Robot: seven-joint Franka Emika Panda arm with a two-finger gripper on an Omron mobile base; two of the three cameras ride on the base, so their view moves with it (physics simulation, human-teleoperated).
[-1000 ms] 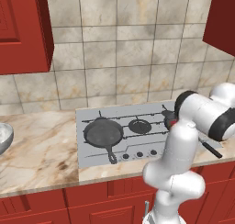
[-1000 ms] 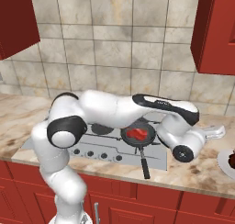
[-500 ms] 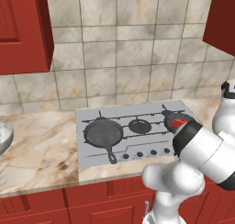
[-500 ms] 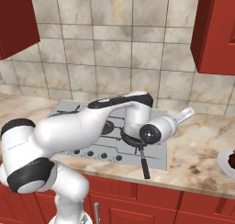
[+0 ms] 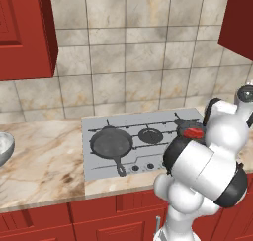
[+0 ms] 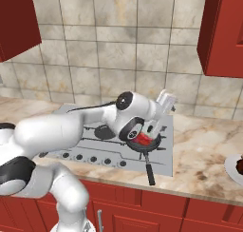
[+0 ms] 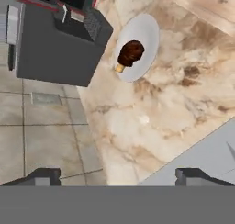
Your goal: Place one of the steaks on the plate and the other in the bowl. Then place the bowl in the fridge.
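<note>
Hand view: the hand (image 7: pixel 117 175) has its two tips spread wide, far apart at the bottom edge, holding and touching nothing. Below it lies the marble table (image 7: pixel 183 99), with a white plate (image 7: pixel 142 35) bearing a brown piece of food. In the right base view a red steak (image 6: pixel 142 140) lies flat in the pan (image 6: pixel 144 145) on the stove (image 6: pixel 163 159), its long axis running roughly left-right. The bowl (image 5: pixel 4 148) sits on the table at the far left of the left base view.

black skillet (image 5: pixel 111 144) — on cooktop (image 5: pixel 99 163)
</note>
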